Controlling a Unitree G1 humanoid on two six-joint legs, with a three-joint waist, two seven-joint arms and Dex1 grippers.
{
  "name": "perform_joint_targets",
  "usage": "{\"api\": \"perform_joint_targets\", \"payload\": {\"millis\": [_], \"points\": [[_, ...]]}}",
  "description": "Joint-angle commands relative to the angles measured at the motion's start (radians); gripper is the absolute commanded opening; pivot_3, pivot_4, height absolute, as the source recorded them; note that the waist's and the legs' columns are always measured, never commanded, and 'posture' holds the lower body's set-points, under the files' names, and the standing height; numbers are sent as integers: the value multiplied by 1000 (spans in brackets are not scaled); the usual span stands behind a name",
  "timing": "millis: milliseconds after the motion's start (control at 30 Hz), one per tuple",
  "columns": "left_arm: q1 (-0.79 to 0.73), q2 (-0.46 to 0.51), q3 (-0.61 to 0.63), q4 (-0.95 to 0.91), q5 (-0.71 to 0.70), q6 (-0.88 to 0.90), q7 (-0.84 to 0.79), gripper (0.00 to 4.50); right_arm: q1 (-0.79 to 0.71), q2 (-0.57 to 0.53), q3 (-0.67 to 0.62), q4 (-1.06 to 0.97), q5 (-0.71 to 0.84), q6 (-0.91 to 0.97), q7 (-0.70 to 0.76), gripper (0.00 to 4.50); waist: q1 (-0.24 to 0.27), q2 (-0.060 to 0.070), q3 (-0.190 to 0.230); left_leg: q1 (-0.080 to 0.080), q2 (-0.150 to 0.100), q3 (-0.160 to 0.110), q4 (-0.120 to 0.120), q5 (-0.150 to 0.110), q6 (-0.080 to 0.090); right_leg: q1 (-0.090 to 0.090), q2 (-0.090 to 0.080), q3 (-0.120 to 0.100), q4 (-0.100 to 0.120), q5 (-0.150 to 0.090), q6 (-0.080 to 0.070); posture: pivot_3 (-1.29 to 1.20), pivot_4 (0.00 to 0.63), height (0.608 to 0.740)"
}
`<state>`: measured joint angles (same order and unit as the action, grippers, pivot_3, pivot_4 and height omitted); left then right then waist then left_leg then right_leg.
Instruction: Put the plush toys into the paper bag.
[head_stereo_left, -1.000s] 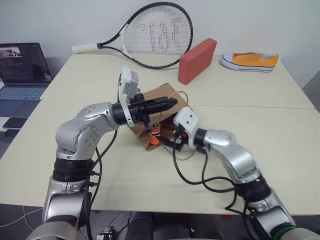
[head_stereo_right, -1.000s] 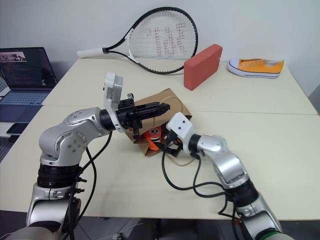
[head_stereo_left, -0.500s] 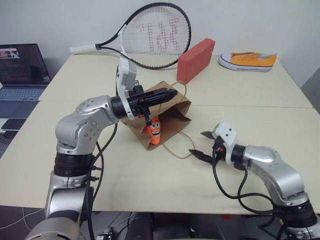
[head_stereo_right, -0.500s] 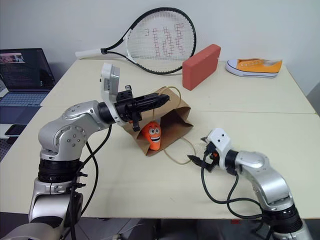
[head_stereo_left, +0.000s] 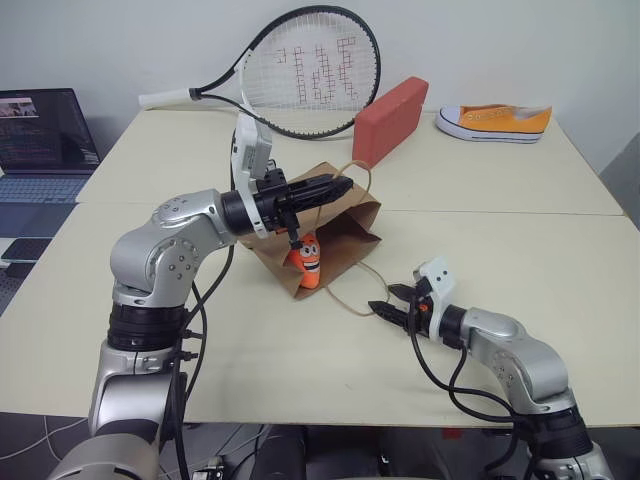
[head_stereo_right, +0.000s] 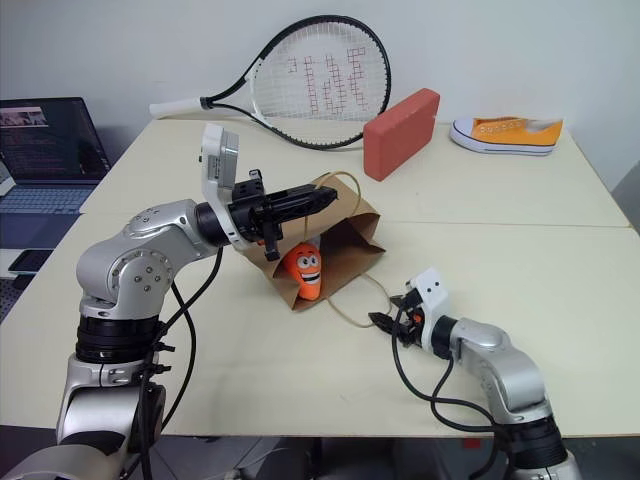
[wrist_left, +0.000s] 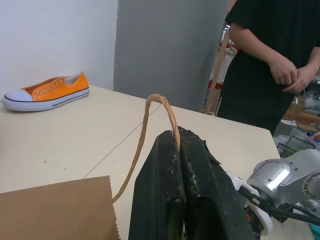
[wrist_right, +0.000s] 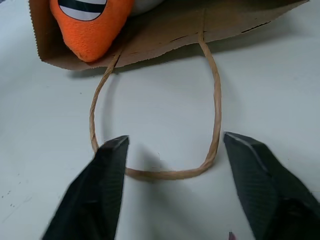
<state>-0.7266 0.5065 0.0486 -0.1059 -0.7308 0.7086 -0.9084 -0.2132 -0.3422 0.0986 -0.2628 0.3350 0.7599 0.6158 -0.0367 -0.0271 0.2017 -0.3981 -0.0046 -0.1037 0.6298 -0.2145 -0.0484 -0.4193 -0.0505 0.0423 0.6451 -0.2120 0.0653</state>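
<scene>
Right wrist view: paper bag (wrist_right: 165, 27) handle (wrist_right: 212, 100) between open right gripper (wrist_right: 175, 192) fingers.

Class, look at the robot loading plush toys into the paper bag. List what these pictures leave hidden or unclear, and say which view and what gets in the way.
- Egg toy: in the eye views the paper bag walls hide all behind the carrot toy; the right wrist view gives only a white sliver, cut by the frame.
- Carrot's green top: hidden inside the bag.
- Laptop: cut by the frame edge, screen text too small.
- Person: left wrist view, cut off by the frame.
</scene>
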Motion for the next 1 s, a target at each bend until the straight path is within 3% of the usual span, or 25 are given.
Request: {"api": "perform_joint_targets", "payload": {"millis": [33, 200, 400, 667, 833, 1000], "points": [[-21, 8, 26, -13, 0, -25, -7, 0, -25, 12, 11, 7, 10, -16, -1, 1692, 1, 0, 0, 0, 0, 0, 0, 0, 0, 0, 0, 0, 0, 0, 0, 0, 150, 740], [-13, 29, 39, -36, -4, -16, -8, 0, -52, -14, -87, -114, 111, 110, -14, 16, 2, 0, 0, -1, 0, 0, 0, 0, 0, 0, 0, 0, 0, 0, 0, 0, 150, 740], [-27, 104, 43, -67, -6, -3, -43, 0, -130, -55, -300, -294, 413, 396, -37, 16, 3, 0, 0, -1, 0, -1, 0, 0, 0, 0, 0, 0, 0, 0, 0, 0, 150, 740], [-134, 157, 22, -8, 13, 27, -64, 0, -287, -155, -595, -267, 885, 655, -193, 16, 6, 0, 0, -2, 0, -1, 0, 0, 0, 0, 0, -1, -1, 0, 0, 0, 150, 740], [-233, 127, 8, 89, 43, 22, -51, 0, -337, -295, -645, -144, 1146, 628, -360, 16, 5, 0, 0, -2, -1, -1, 0, 0, 0, 0, 0, 0, -1, -1, -1, 0, 150, 740], [-289, 69, -28, 201, 114, -15, -37, 0, -374, -384, -609, -37, 1245, 559, -477, 16, 3, 0, 0, -2, 0, 0, 0, 0, 0, 0, 0, 0, -1, 0, -1, 0, 150, 740]]}}
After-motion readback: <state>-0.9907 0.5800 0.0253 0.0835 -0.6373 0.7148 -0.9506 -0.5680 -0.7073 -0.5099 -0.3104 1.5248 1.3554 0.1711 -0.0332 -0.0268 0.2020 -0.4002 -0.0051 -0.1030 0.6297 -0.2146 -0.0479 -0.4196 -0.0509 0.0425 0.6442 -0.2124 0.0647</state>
